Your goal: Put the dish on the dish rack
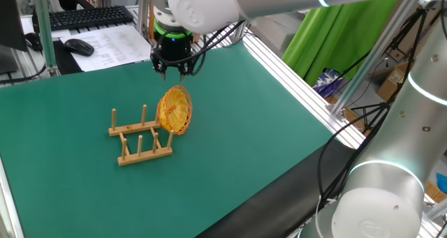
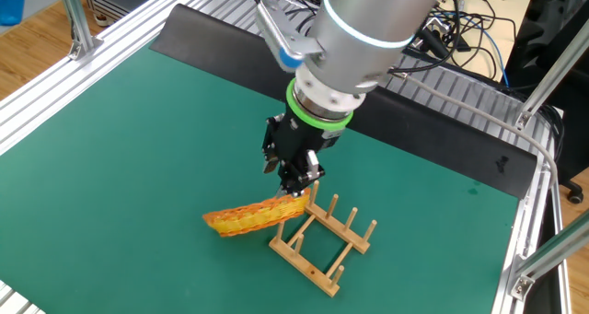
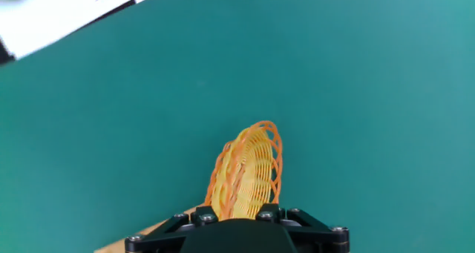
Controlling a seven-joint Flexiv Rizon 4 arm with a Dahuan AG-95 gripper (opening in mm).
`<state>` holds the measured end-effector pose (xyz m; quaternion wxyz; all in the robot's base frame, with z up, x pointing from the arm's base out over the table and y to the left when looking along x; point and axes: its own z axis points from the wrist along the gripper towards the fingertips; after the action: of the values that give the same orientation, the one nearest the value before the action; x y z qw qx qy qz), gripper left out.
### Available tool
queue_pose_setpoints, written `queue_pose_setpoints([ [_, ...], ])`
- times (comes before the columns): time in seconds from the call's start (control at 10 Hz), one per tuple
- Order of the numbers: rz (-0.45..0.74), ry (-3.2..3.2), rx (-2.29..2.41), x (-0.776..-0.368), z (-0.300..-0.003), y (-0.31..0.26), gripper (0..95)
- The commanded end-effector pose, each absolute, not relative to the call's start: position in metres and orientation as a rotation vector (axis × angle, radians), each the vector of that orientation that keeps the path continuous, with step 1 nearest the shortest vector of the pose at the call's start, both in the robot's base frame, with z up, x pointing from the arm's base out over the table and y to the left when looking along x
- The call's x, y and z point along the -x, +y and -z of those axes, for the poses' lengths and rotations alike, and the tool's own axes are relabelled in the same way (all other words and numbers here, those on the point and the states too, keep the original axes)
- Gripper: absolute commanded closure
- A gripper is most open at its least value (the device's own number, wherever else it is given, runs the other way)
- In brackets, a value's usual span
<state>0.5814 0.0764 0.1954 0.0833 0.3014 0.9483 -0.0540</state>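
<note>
Jaws: the gripper (image 1: 172, 75) is pointed steeply down, with its dark fingers hung just above the dish; the jaws are parted, not closed on the rim.
Computer mouse (image 1: 79, 47): seen far behind the dish rack and to its left, off the green mat, resting on printed sheets.
Keyboard (image 1: 87, 16): black, placed further behind the dish rack than the mouse.
Printed sheets (image 1: 115, 42): white, spread behind the dish rack at the mat's far edge.
Dish rack (image 1: 140, 142): light wood, two parallel rails with upright pegs joined by crossbars, stood on the green mat (image 1: 244, 126); no slot is occupied.
Dish (image 1: 174, 109): a yellow-orange woven wicker plate, stood on edge and tilted at the right end of the dish rack, touching or nearly touching its end pegs, outside the slots.
Dish, other fixed view: the dish (image 2: 253, 217) is seen edge-on, slanted, with its higher end at the far end of the dish rack (image 2: 322, 240) and directly under the gripper (image 2: 296, 187).
Dish, hand view: the dish (image 3: 249, 171) is seen edge-on right below the hand, its woven ribs clear against the mat.
Green cloth (image 1: 328, 28): hung well to the right of the dish rack, beyond the table's aluminium edge.
</note>
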Motion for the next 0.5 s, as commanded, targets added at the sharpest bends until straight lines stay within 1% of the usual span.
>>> queue_pose_setpoints([
  [0.1, 0.131, 2.821, -0.947, -0.587, -0.192, 0.072, 57.0],
  [0.3, 0.095, 2.826, -0.939, -0.592, -0.192, 0.066, 57.0],
  [0.4, -0.037, 2.811, -0.980, -0.595, -0.190, 0.060, 57.0],
  [0.5, -0.086, 2.802, -1.003, -0.598, -0.187, 0.054, 57.0],
])
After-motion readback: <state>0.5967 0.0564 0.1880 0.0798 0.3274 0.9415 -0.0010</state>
